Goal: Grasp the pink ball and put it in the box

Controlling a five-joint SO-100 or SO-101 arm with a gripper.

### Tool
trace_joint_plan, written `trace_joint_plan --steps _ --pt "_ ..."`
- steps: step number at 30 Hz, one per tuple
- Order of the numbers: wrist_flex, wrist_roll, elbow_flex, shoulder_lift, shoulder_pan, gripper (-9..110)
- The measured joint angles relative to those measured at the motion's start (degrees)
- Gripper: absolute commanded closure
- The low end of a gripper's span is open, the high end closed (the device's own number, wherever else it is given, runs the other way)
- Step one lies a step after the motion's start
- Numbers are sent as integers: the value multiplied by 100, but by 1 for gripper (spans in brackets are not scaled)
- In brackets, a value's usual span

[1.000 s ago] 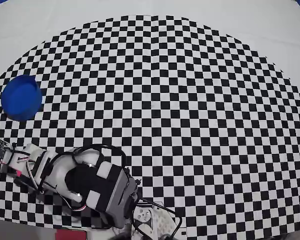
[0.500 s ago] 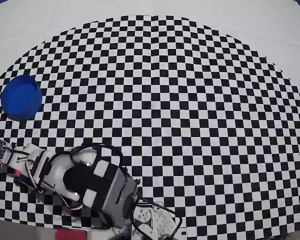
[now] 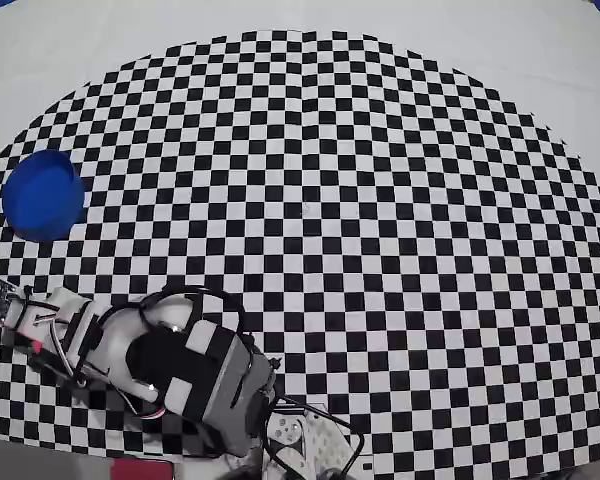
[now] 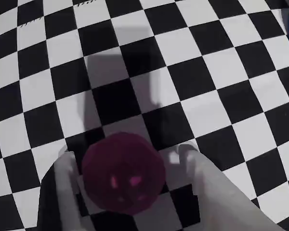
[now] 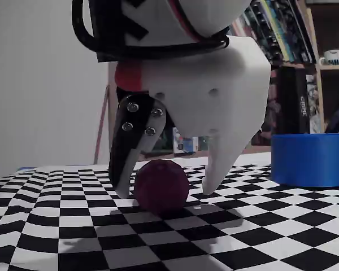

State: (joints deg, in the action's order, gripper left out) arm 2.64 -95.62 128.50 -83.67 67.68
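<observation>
Fingers [image 5: 164,191] spread open astride the pink ball [image 5: 161,186] (resting on the checkered surface [image 5: 260,237]); blue box [image 5: 311,159] stands near the ball.

In the overhead view the arm [image 3: 170,365] apparently hides the pink ball [image 5: 161,186] entirely.

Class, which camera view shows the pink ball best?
The fixed view: the pink ball sits on the checkered mat between the hand's fingers. The wrist view shows it blurred from above; in the overhead view the arm hides it.
</observation>
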Motion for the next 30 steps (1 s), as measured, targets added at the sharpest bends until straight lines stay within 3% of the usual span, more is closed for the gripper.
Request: trace_joint_plan --steps 13,20,30 --pt "0 0 0 0 0 77" --pt "18 0 0 0 -9 98" --pt "53 0 0 0 -9 101"
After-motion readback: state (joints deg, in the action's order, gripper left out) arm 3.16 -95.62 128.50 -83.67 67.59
